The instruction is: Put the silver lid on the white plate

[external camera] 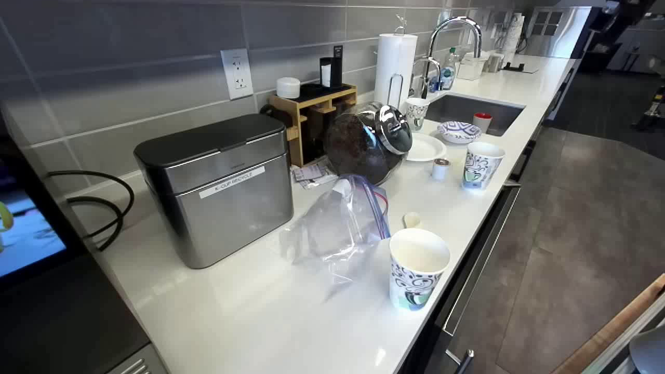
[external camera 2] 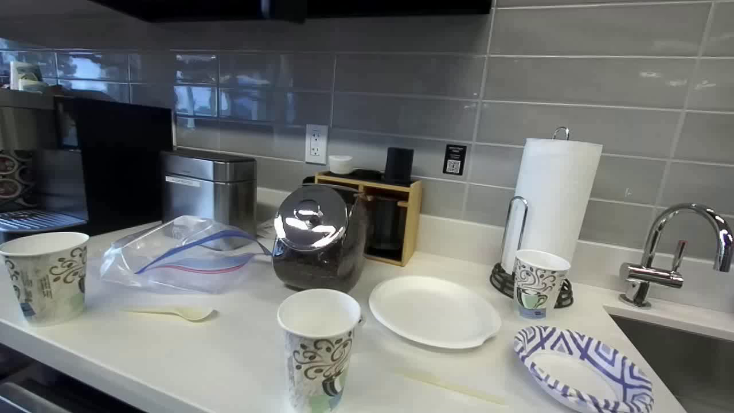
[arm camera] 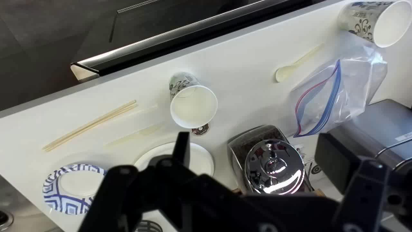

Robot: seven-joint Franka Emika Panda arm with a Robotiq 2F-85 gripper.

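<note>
A grey tiled wall [external camera 2: 579, 80] runs along the far side, with a white countertop [external camera 2: 229, 350] before it; left and right are as one faces that wall. A sink [external camera 2: 688, 350] is set in at the right. Toward the left, near the wall, stands the metal K-Cup recycle bin [external camera 2: 209, 198]; right of it come a wooden organizer [external camera 2: 413, 223] and an upright paper towel roll [external camera 2: 553, 201]. A clear jar [external camera 2: 321, 272] with dark contents stands on the near side of the organizer. In the wrist view the black gripper [arm camera: 254, 146] has its fingers released and wide apart, the jar showing between them. A crumpled zip bag [external camera 2: 189, 265] lies left of the jar. The white plate [external camera 2: 433, 312] lies flat just right of the jar, and a blue-and-white paper bowl [external camera 2: 585, 370] sits farther right and nearer. The silver lid [external camera 2: 312, 229] is on the jar, tilted on its slanted mouth. A patterned paper cup [external camera 2: 54, 281] stands at the left by the front edge, a matching middle cup [external camera 2: 321, 367] on the near side of the plate, and a matching right cup [external camera 2: 539, 289] by the roll. Thin wooden sticks [arm camera: 90, 127] lie to the near right, a pale spoon [external camera 2: 192, 312] between the left and middle cups, and a coffee pod [external camera: 440, 171] just beyond the middle cup.
</note>
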